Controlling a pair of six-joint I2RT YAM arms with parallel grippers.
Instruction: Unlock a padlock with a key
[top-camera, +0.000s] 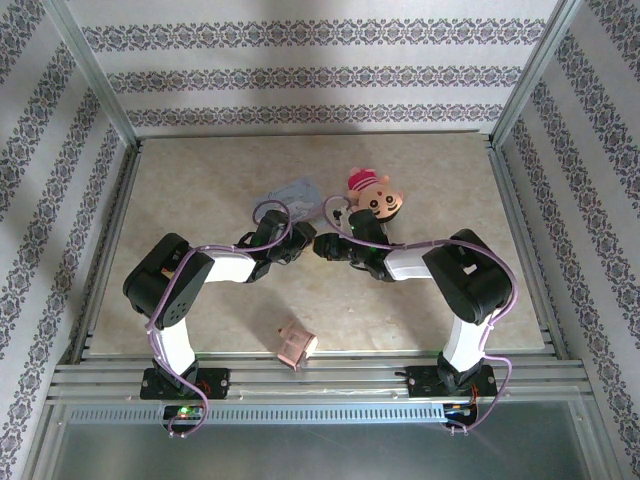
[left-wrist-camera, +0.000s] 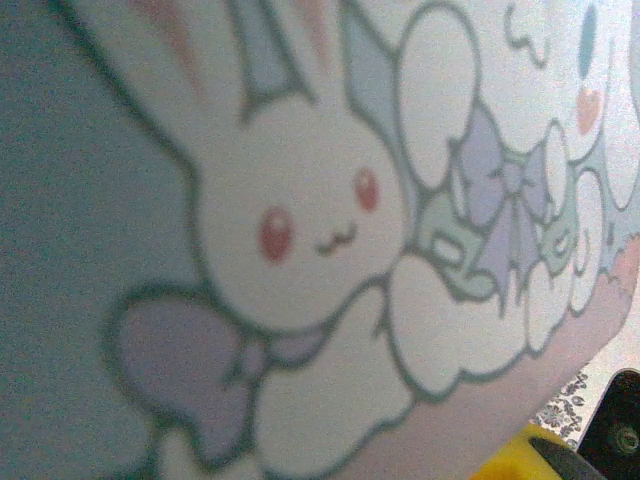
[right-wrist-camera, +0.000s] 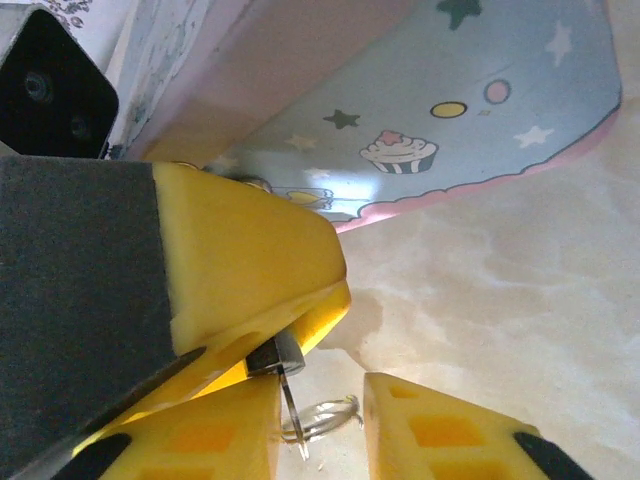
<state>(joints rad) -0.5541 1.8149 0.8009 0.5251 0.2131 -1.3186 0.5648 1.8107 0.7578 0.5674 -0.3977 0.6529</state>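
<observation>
Fingers (right-wrist-camera: 440, 432) of the right gripper (right-wrist-camera: 322, 405) stood apart around the key (right-wrist-camera: 291, 400), seemingly seated in the padlock (right-wrist-camera: 272, 354) pinched by the left gripper (top-camera: 300, 243) beside the pale-blue tin (right-wrist-camera: 470, 110); gripping and turning the key looked next.

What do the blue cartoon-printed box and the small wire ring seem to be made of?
Blue cartoon-printed box: probably thin printed metal, glossy, given the bright glare patch; coated card is possible. Ring: bare silvery metal wire, shiny.
</observation>
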